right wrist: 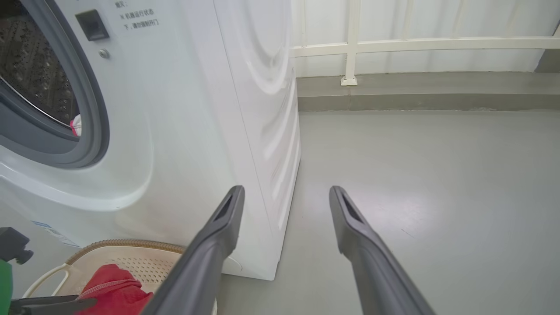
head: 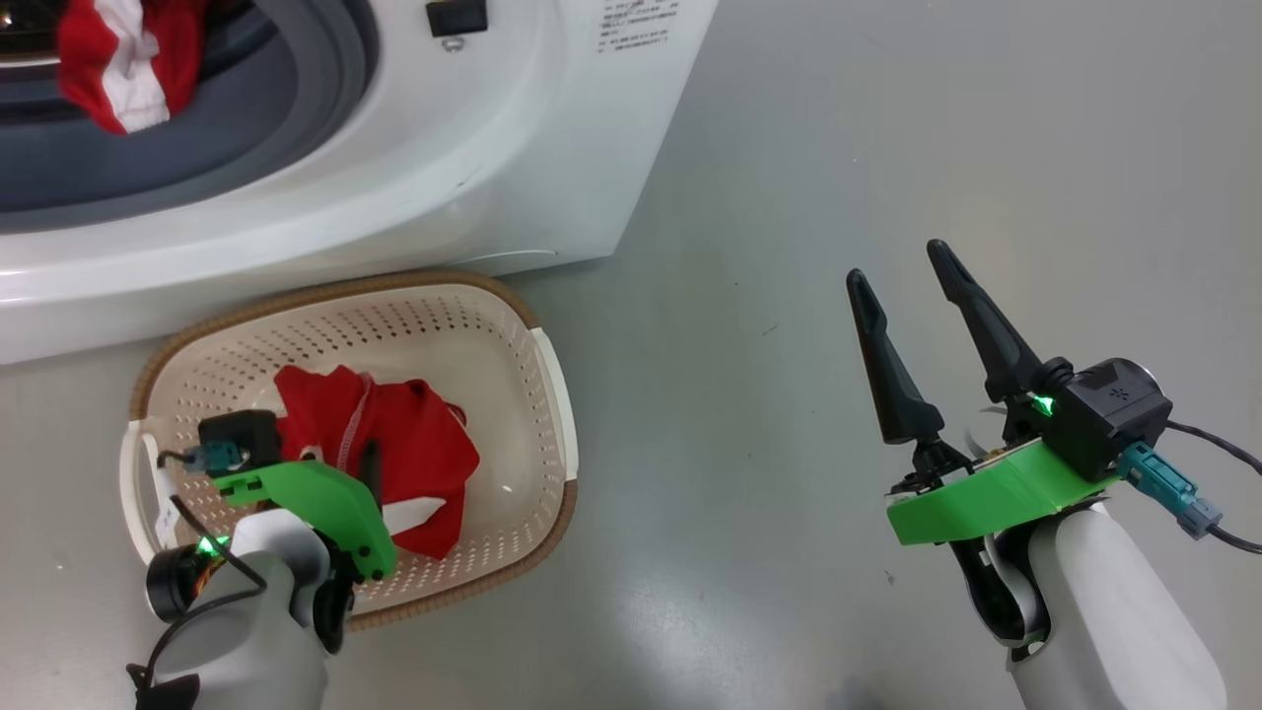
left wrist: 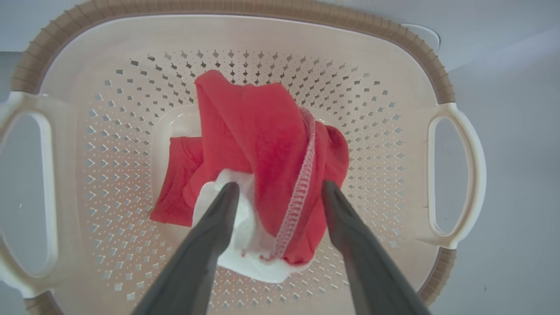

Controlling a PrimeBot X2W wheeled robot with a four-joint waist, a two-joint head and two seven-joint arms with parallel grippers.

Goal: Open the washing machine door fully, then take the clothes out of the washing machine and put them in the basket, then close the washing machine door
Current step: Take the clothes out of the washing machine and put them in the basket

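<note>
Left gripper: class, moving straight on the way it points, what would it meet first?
Probably the red garment in the basket, just beyond the open left gripper; depth is unclear.

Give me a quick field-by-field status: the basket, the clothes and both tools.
basket: on the floor in front of the washing machine
garment in basket: red with white trim, crumpled on its bottom
garment in drum: red and white, at the washer's open mouth
left tool: open, over the basket, fingers either side of the garment in basket
right tool: open, empty, above the floor right of the basket
to do: fetch garment in drum, close door
</note>
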